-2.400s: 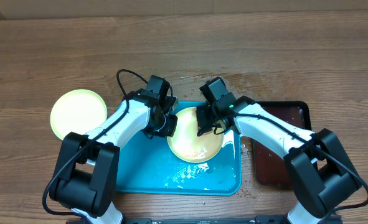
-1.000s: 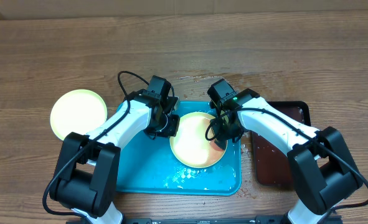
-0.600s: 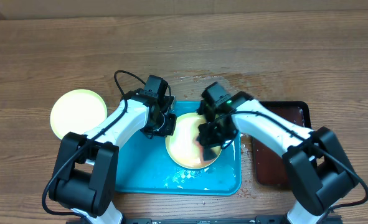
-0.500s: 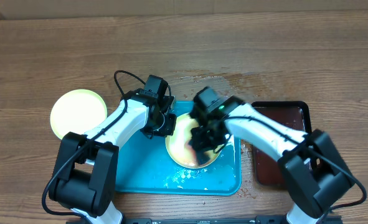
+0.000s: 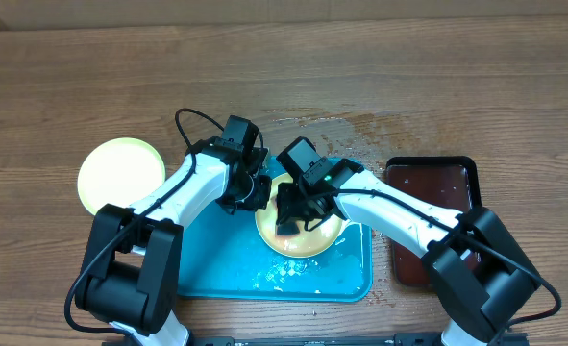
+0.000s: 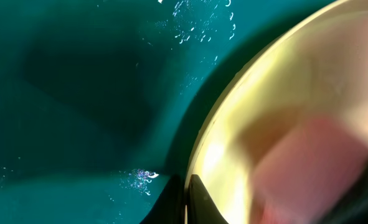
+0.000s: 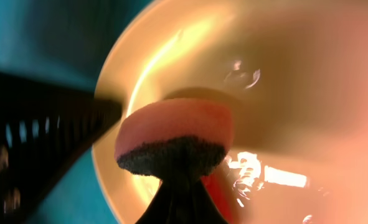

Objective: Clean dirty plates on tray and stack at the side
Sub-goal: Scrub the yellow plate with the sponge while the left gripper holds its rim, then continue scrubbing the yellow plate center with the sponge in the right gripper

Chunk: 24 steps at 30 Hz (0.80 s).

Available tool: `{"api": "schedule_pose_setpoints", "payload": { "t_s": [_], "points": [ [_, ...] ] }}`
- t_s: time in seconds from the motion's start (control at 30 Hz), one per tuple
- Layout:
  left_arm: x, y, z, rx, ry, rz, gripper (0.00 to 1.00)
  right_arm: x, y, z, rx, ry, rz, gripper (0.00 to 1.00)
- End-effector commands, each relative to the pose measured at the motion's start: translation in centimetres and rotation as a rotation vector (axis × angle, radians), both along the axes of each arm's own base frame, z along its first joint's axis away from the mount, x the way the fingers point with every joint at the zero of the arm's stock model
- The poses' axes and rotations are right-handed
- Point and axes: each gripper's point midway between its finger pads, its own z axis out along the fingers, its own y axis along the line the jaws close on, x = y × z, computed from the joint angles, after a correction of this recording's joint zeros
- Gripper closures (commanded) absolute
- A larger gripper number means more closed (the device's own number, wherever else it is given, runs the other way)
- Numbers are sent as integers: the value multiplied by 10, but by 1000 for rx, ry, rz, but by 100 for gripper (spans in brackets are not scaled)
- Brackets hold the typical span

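Scrubbing step: one plate pinned on the tray while the sponge works it.

Overhead: the left claw (image 5: 256, 190) pinches the yellow plate (image 5: 317, 235) at its 10 o'clock rim. The plate lies on the tray (image 5: 216, 259), toward the tray's 2 o'clock. The right claw (image 5: 291, 213) presses a sponge onto the plate's 9 o'clock half. A clean pale plate (image 5: 120, 175) sits on the worktop (image 5: 72, 77) at the tray's 9 o'clock, and a maroon tray (image 5: 437, 231) at its 3 o'clock.

Left wrist: the left claw (image 6: 185, 202) is clenched over the plate's rim (image 6: 233, 112), with wet tray (image 6: 78, 93) at 9 o'clock.

Right wrist: the right claw (image 7: 177, 171) is clamped on the pink sponge (image 7: 174, 127), dark scouring side up, on the plate (image 7: 283, 93).

The next move likely calls for sweeping toward 3 o'clock, where a reddish tint shows, with the rim held firm.
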Motion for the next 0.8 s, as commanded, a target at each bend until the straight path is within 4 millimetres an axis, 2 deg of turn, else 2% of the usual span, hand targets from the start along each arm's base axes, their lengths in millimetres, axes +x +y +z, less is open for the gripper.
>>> {"api": "schedule_pose_setpoints", "payload": {
  "t_s": [0.0, 0.2, 0.3, 0.43, 0.6, 0.77],
  "points": [
    [-4, 2, -7, -1, 32, 24, 95, 31, -20, -2, -89, -101, -200, 96],
    [-5, 2, -7, 0, 35, 25, 96, 43, -41, -17, -199, -146, -294, 96],
    [-6, 2, -7, 2, 39, 24, 96, 38, -53, -35, -249, -93, -298, 96],
    [-7, 3, -7, 3, 43, 24, 96, 32, -53, -35, -191, 6, -263, 96],
    [-7, 3, -7, 4, 45, 24, 96, 14, -103, -36, -304, 167, -261, 96],
    [-7, 3, -7, 4, 43, 17, 96, 9, -139, -36, -392, 212, -235, 96]
  ]
}}
